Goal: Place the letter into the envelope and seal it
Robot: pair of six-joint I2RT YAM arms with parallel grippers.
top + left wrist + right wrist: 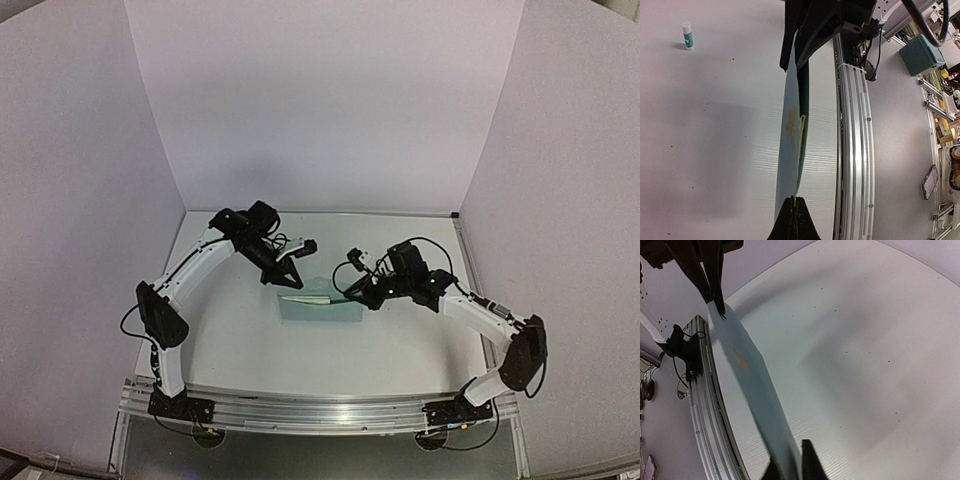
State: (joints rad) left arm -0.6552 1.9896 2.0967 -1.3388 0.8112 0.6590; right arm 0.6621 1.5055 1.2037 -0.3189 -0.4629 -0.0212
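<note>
The teal envelope (320, 310) is held off the table between both grippers. My left gripper (291, 281) is shut on its left edge. My right gripper (354, 293) is slightly open around its right edge. In the left wrist view the envelope (790, 150) is seen edge-on, running from my left gripper (794, 200) up to the right gripper (799, 47). A cream sliver of the letter (802, 131) shows in the envelope's opening, and also in the top view (305, 299). In the right wrist view the envelope (752, 380) runs from my right gripper (790, 462) to the left gripper (715, 302).
A small white glue stick with a green label (687, 35) stands on the table, seen in the left wrist view. The aluminium rail (320, 410) runs along the table's near edge. White walls (320, 110) enclose the back and sides.
</note>
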